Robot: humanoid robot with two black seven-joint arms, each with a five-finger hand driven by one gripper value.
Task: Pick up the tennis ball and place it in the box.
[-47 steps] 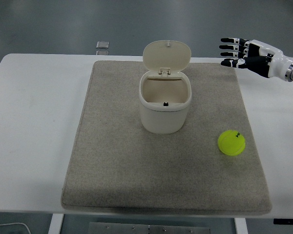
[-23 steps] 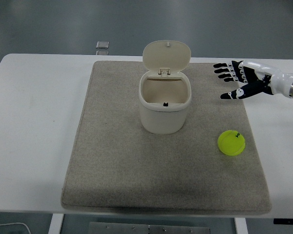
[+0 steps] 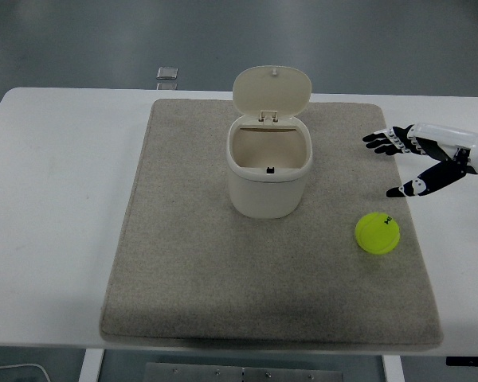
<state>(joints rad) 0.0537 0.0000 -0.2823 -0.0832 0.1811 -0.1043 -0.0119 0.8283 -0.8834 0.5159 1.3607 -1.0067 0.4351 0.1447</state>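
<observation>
Right hand [image 3: 421, 159] hangs over the mat's right edge, fingers spread, thumb apart — holds nothing. Tennis ball [image 3: 378, 233] lies on the grey mat [image 3: 183, 263] just below and slightly left of it, well right of the open-lidded bin [image 3: 268, 171]. Left arm not in view.

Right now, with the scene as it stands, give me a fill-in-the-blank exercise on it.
1. The tennis ball lies on the grey ____.
2. The lid of the box stands ____.
3. The right hand hovers with its fingers ____, holding nothing.
4. Seen from the camera, the ball sits to the ____ of the box.

Missing words: mat; open; spread; right
</observation>
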